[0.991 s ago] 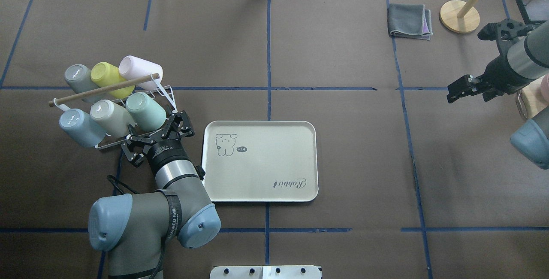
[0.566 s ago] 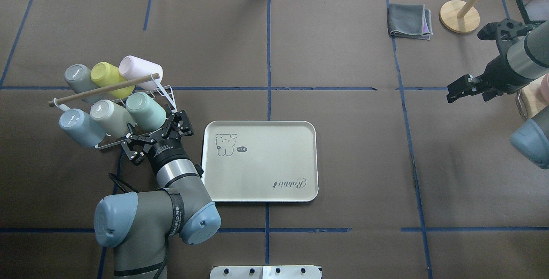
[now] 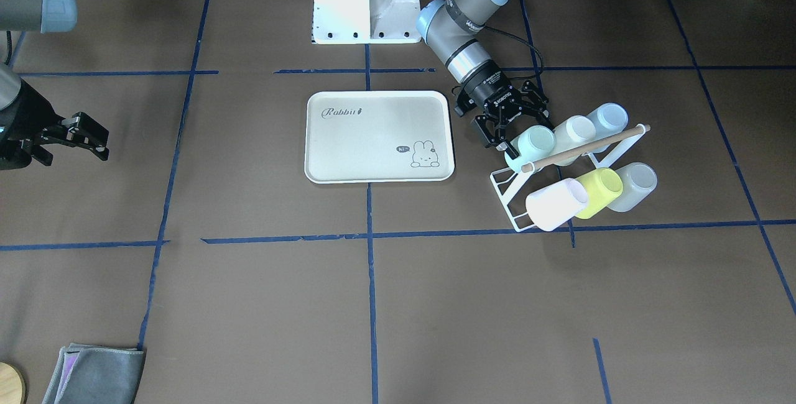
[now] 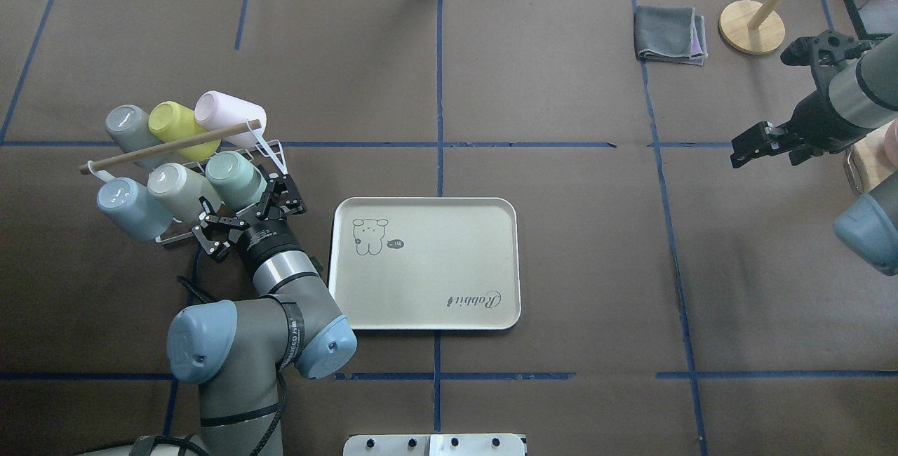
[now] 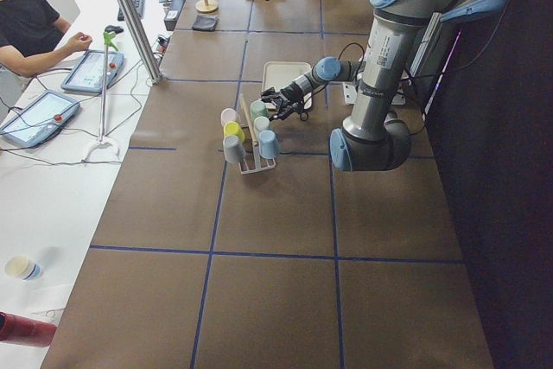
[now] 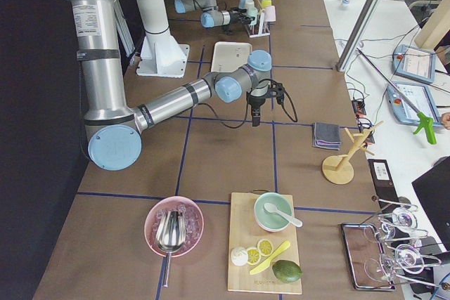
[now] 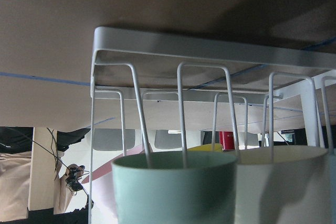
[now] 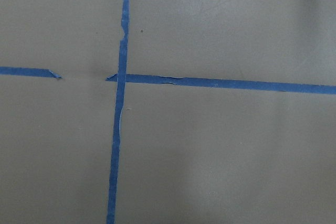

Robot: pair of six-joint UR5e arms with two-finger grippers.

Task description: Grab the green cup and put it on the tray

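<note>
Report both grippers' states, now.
Left gripper: open, jaws around the green cup, not closed on it.
Right gripper: open, holding nothing.

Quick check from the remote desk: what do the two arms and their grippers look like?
Both arms are grey tubes with pale blue joint caps and a silver wrist band. The left gripper and right gripper are black with skeletal linkage jaws. A black cable trails along the left arm.

The wrist view's bottom edge cut off the green cup (image 7: 176,190) under the rack (image 7: 210,51). In the overhead view the left gripper (image 4: 242,210) hid the cup's open end beside that rack.
</note>
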